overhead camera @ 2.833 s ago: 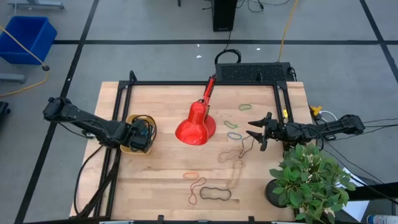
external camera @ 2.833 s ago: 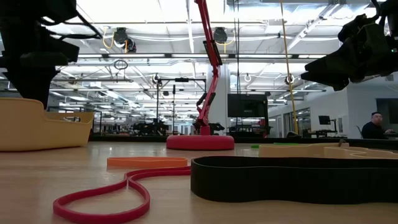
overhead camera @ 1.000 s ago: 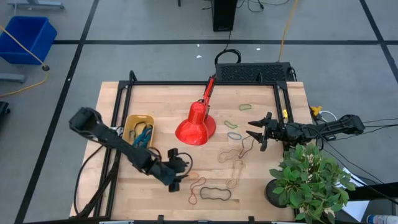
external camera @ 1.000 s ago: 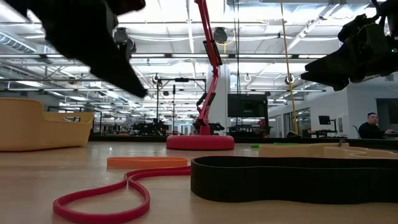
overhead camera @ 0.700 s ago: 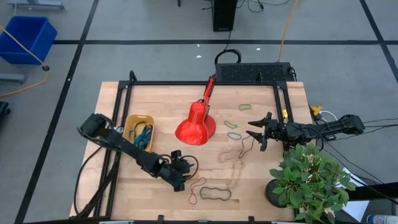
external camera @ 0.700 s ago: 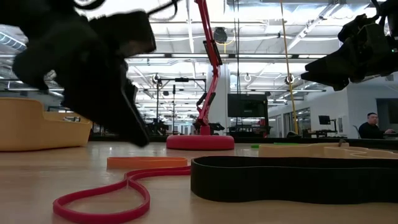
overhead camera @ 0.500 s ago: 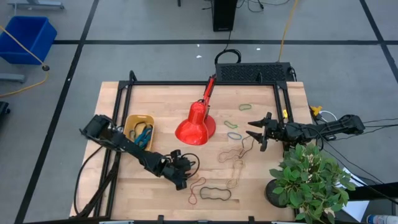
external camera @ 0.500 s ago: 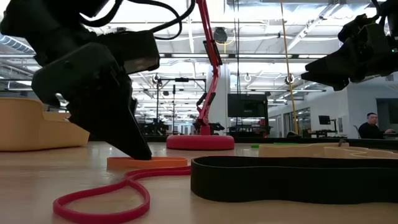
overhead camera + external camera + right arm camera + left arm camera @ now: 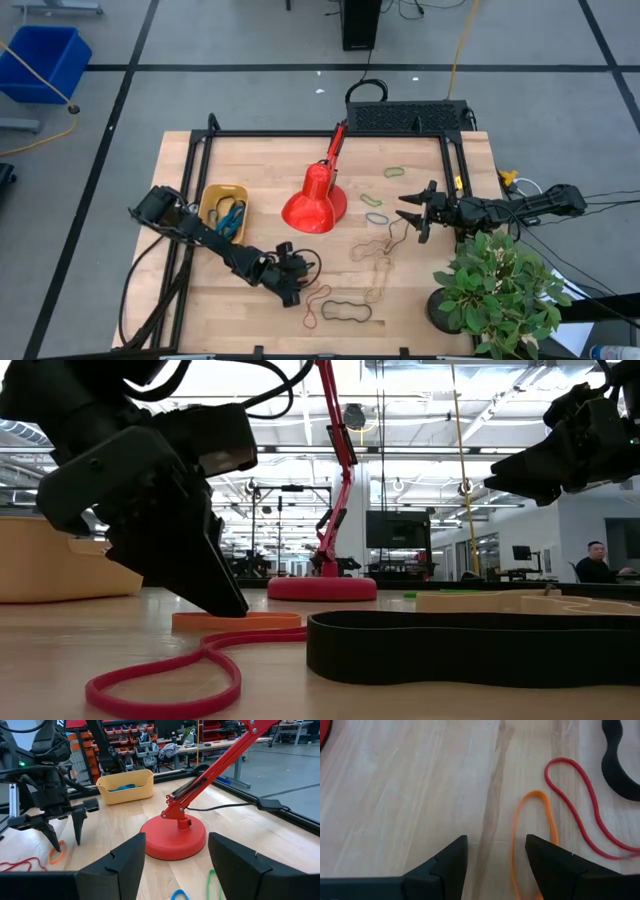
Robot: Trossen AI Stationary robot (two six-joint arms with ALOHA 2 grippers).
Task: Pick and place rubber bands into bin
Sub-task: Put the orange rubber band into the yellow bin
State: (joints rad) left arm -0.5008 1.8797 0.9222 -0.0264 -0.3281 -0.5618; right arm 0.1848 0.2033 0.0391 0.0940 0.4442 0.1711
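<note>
Down near the front of the table, the left gripper (image 9: pixel 299 285) is hovering low with its jaws spread, holding nothing, its tips poised at the orange rubber band (image 9: pixel 532 842). Seen from the left wrist, one finger (image 9: pixel 555 862) is overlapping the band's near side while the other (image 9: pixel 451 862) is standing on bare wood, so a good grab likely means keeping the strand between the tips and pressing to the wood before pinching. A red band (image 9: pixel 580 807) and a thick black band (image 9: pixel 470 645) are lying just beside it and could be snagged. The bin (image 9: pixel 211 196) is waiting well apart, near the table's left edge. Off to the right, the right gripper (image 9: pixel 412 212) is idling open above the table.
</note>
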